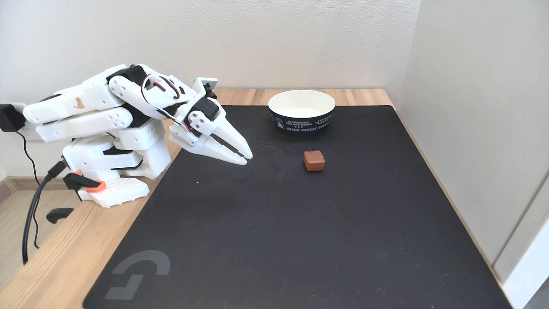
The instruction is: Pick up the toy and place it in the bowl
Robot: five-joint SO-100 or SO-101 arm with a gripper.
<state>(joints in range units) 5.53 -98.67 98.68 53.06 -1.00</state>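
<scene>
The toy [314,160], a small reddish-brown cube, rests on the black mat [300,223] near its middle. Behind it, at the mat's far edge, stands the bowl [301,111], white inside and navy outside with white print; its inside looks bare. My white arm is folded low at the left. Its gripper [246,158] points right and slightly down, hovering just above the mat well left of the toy. The two fingers lie together with only a thin dark slit between them, and nothing is held.
A wooden table [51,266] lies under the mat. A wall runs close along the right side of the mat and another behind the bowl. Black cables [32,214] hang off the arm's base at the left edge.
</scene>
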